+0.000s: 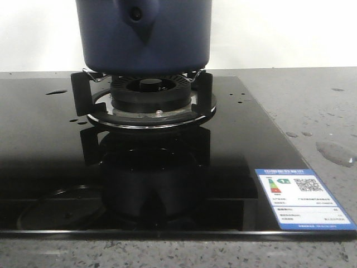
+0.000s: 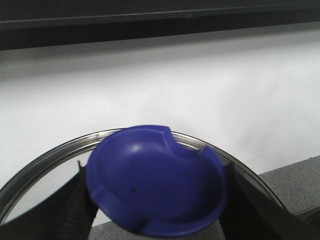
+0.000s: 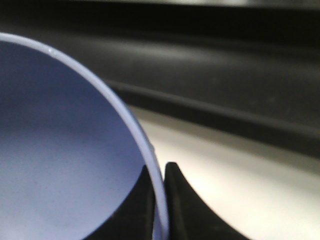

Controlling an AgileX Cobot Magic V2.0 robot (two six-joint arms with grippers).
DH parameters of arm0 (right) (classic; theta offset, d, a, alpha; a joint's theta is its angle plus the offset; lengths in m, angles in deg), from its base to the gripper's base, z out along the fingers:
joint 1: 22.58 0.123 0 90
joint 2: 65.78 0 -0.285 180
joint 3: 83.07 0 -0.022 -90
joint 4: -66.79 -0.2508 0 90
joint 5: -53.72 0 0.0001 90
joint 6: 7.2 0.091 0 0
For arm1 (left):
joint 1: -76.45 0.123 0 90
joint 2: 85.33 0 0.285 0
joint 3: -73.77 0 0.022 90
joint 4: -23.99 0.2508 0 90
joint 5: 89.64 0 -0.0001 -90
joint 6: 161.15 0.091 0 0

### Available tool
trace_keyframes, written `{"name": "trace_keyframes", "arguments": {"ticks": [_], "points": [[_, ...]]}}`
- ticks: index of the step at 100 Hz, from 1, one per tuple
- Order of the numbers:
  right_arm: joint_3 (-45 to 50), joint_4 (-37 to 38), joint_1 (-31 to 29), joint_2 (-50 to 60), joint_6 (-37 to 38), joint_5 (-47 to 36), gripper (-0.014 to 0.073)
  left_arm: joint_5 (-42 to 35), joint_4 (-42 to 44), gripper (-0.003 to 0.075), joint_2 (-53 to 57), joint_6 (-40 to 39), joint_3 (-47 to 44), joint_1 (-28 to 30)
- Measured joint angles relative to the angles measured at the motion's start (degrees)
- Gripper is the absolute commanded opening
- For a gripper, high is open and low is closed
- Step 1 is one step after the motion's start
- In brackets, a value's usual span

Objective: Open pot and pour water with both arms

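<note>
The dark navy-blue pot [image 1: 144,33] stands on the burner's pan support in the front view, its handle mount with the round hole facing me and its top cut off by the frame. No gripper shows in that view. In the left wrist view my left gripper [image 2: 157,200] is shut on the blue knob [image 2: 155,180] of a glass lid with a metal rim [image 2: 45,155], held against a white wall. In the right wrist view my right gripper [image 3: 160,182] is shut on the pale rim of a lighter blue bowl [image 3: 60,150]. Water lies as a puddle [image 1: 334,152] on the counter.
The black burner [image 1: 146,92] sits on a glossy black glass cooktop [image 1: 50,145] with an energy label [image 1: 301,198] at its front right. Grey speckled counter [image 1: 312,100] surrounds it, with small drops. A faint round reflection [image 1: 61,206] shows in the glass at front left.
</note>
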Motion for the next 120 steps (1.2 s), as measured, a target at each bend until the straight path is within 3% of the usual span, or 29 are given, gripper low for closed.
{"name": "trace_keyframes", "arguments": {"ticks": [52, 120], "points": [[0.0, 4.4, 0.0, 0.0, 0.0, -14.1, -0.0056, 0.0, 0.0, 0.0340, 0.0, 0.0, 0.0, 0.0], [0.0, 4.4, 0.0, 0.0, 0.0, -15.1, -0.0056, -0.1, 0.0, 0.0340, 0.0, 0.0, 0.0, 0.0]]}}
